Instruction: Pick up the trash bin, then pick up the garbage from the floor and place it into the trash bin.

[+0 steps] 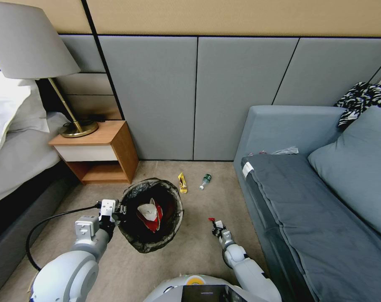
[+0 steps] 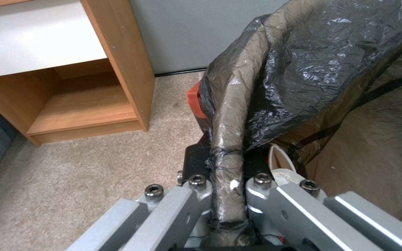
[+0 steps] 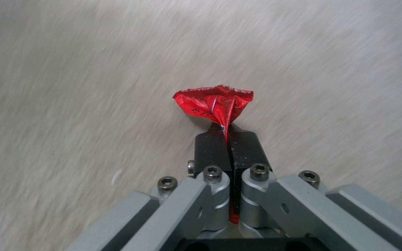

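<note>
We hold the round black-bag-lined trash bin (image 1: 151,214) by its rim with the left gripper (image 2: 228,181), jaws clamped. The right gripper (image 3: 229,139) pinches a crumpled red wrapper scrap (image 3: 215,101) above the carpet, right of the bin. Step: carry and drop it in. Bin's red-orange wall shows a little below the bag.

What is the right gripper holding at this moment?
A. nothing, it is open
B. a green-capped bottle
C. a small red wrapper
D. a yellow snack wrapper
C. The right gripper is shut on a small red wrapper above the carpet, while the yellow wrapper and the bottle lie on the floor beyond the trash bin.
</note>
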### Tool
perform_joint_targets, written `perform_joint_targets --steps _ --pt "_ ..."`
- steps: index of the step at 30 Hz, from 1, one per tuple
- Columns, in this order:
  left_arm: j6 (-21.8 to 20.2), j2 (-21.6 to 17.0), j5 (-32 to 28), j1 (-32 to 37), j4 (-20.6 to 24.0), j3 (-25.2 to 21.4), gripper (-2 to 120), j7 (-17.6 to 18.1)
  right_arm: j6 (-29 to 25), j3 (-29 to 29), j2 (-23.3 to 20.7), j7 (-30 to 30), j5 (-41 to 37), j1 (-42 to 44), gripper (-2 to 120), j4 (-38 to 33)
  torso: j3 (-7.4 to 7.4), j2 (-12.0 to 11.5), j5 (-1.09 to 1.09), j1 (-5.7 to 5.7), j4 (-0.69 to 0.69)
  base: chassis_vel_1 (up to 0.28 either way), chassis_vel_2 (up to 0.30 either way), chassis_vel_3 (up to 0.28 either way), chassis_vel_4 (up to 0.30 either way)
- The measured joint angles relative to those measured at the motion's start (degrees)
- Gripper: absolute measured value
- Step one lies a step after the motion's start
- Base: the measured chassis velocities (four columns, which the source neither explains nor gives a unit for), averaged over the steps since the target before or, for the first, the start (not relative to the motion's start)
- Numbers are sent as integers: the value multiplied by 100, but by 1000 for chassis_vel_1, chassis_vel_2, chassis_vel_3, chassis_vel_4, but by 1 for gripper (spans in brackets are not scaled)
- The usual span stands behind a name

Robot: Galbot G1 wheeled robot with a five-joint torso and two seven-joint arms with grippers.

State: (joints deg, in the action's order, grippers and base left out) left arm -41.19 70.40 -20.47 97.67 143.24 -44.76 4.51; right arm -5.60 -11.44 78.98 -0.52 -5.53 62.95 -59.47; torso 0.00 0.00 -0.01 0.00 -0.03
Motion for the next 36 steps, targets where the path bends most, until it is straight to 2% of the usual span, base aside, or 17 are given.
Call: perform_joint_targets --steps 4,5,8,9,12,13,16,17,19,28,31,36 --pt "-1 2 -3 9 0 -2 1 0 246 -42 -207 -94 -190 119 0 -799 0 0 1 0 3 0 0 0 0" --pt "-1 2 -3 9 0 -2 1 0 246 -42 -207 -94 -190 119 0 -799 0 0 1 0 3 0 0 0 0" --pt "-1 5 -3 17 0 -3 1 2 489 -100 -460 -143 -347 340 0 -1807 0 0 1 0 2 0 0 0 0" --pt "-1 5 -3 17 0 -3 1 2 489 -100 -460 -143 -347 340 0 -1807 0 0 1 0 2 0 0 0 0" --pt "-3 -7 -5 23 0 4 1 3 804 -115 -804 -221 -556 553 0 -2802 0 0 2 0 2 0 0 0 0" --pt "-3 -7 -5 23 0 4 1 3 804 -115 -804 -221 -556 553 0 -2802 0 0 2 0 2 0 0 0 0" --pt "-9 -34 -13 30 0 -6 1 5 1140 -98 -1421 -305 -909 690 0 -3941 -1 0 2 0 2 0 0 0 0" --pt "-9 -34 -13 30 0 -6 1 5 1140 -98 -1421 -305 -909 690 0 -3941 -1 0 2 0 2 0 0 0 0" --pt "-14 -40 -15 36 0 -15 1 9 1315 -95 -1833 -315 -1177 701 0 -4573 -1 0 1 0 2 0 0 0 0" --pt "-19 -50 -18 33 0 1 1 12 1591 -38 -2464 -335 -1766 534 0 -5661 -1 0 3 0 3 0 0 0 0" --pt "-23 -85 -16 15 0 11 1 12 1813 111 -2835 -267 -2266 293 0 -6348 -1 0 1 0 2 0 0 0 0" --pt "-28 -97 -7 14 0 18 1 12 1943 307 -3050 -213 -2607 -34 0 -6680 -1 0 1 0 3 0 0 0 0"
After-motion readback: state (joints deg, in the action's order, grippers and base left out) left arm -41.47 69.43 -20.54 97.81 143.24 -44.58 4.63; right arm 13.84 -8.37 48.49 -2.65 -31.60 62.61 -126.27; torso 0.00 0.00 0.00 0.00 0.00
